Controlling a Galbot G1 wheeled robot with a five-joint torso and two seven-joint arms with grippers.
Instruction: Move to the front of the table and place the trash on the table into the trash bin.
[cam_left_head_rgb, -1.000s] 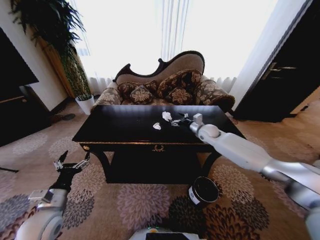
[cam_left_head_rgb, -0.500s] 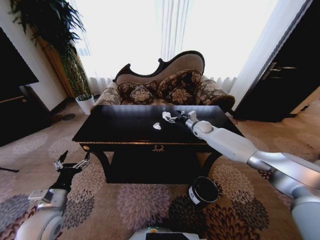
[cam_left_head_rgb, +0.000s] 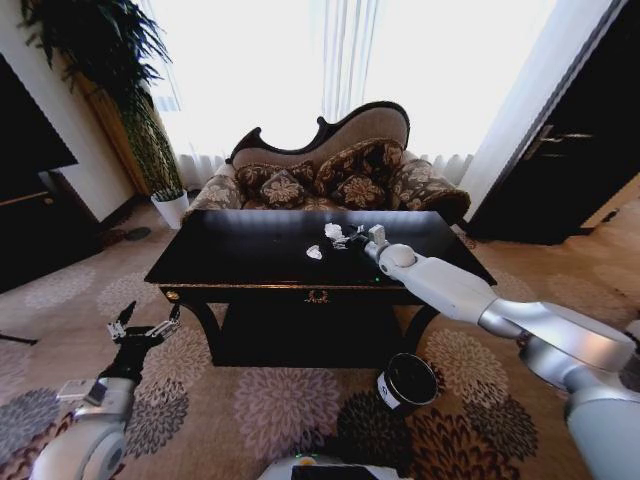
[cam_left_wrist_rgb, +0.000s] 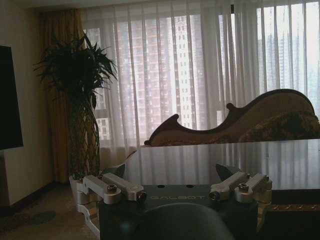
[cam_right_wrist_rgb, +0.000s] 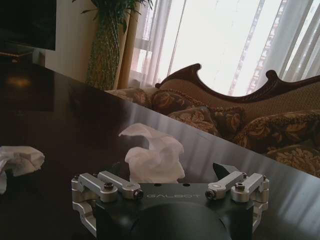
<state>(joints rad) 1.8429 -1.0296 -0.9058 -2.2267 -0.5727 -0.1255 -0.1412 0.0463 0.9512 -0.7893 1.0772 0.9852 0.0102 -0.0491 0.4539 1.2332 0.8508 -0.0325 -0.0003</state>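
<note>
The robot's right arm reached across the glossy black tabletop (cam_left_head_rgb: 250, 250) toward a white crumpled paper lump (cam_right_wrist_rgb: 152, 159), its right gripper (cam_right_wrist_rgb: 170, 189) spread wide and holding nothing, the jaws standing to either side of the lump with the paper just beyond them rather than between the tips. That lump (cam_left_head_rgb: 334, 232) lay toward the tabletop's far edge, a little right of its middle, on the side nearest the patterned sofa (cam_left_head_rgb: 330, 175); a second, smaller paper lump (cam_left_head_rgb: 314, 253) sat apart from it, nearer the middle. The trash bin (cam_left_head_rgb: 407, 382) stood on the carpet below the tabletop's front right corner. The left gripper (cam_left_head_rgb: 140, 330) hung low off the front left corner, likewise spread and empty. To take the paper cleanly, the right gripper would likely need to ease further forward until the lump sat well between the jaws, keeping low enough to catch its bulk yet clear of the polished surface. Crumpled paper gives way and slides easily, so a slow, centred close seemed the safer course, lest the lump be nudged toward the far edge.
</note>
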